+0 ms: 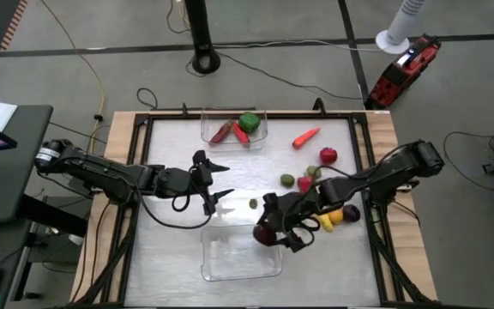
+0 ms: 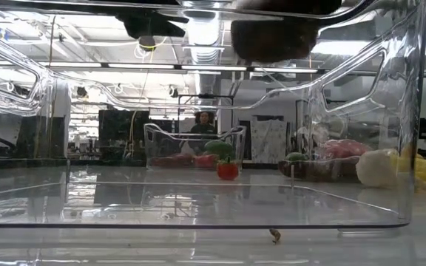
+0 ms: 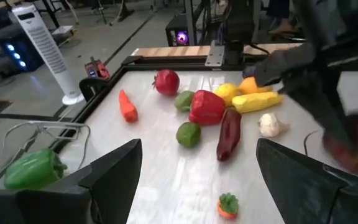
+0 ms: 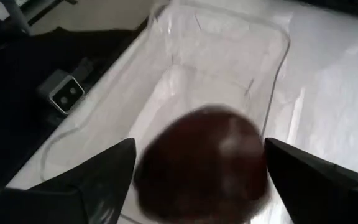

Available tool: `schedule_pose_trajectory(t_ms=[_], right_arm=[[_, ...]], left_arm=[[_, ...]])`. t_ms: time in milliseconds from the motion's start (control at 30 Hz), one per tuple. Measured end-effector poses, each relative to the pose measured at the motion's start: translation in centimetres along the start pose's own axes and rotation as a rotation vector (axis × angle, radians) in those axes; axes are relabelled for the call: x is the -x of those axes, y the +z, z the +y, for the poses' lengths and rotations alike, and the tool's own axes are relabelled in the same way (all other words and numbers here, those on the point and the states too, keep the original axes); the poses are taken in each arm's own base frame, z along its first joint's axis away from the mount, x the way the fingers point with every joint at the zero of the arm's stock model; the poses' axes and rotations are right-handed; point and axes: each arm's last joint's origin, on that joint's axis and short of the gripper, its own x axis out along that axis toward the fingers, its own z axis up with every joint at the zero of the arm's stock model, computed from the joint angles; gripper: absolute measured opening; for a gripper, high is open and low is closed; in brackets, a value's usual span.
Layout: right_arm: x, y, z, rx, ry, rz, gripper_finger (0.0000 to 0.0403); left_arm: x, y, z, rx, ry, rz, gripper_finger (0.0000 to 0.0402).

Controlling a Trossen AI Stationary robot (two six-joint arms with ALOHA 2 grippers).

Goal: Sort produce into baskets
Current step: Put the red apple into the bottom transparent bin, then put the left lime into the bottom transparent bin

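While the left gripper hangs spread, right gripper's fingers flank a dark fruit over the near bin.

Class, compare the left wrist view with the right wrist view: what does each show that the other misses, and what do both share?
Only the left wrist view shows the loose produce: a carrot, a red pepper, and a dark eggplant. Only the right wrist view shows the near basket, with a dark round fruit in the right end effector above it. Both show the pale tabletop.
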Motion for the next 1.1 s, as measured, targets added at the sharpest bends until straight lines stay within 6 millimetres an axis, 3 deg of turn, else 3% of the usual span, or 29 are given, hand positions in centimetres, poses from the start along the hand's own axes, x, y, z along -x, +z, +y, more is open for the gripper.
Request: schedule_pose_trajectory(t_ms=[200, 400, 533, 800, 1100], right_arm=[[0.3, 1.0, -0.7, -0.033, -0.01, 0.06, 0.0392], [3.4, 1.0, -2.1, -0.035, -0.185, 0.203, 0.0388], [3.7, -2.4, -4.0, -0.104, -0.337, 0.308, 0.0388], [4.2, -8.7, -7.7, -0.279, -0.458, 0.332, 0.0388], [4.3, -12.2, -9.2, -0.333, -0.521, 0.375, 0.0388]], left_arm=[[0.0, -0.1, 0.0, 0.014, -0.001, 0.006, 0.0304], [0.0, -0.1, 0.0, 0.043, -0.001, 0.007, 0.0304], [-0.1, -0.2, -0.1, 0.061, 0.0, 0.014, 0.0304], [-0.1, -0.2, -0.1, 0.061, 0.0, 0.014, 0.0304], [-0.1, -0.2, 0.0, 0.059, 0.019, 0.016, 0.0304]])
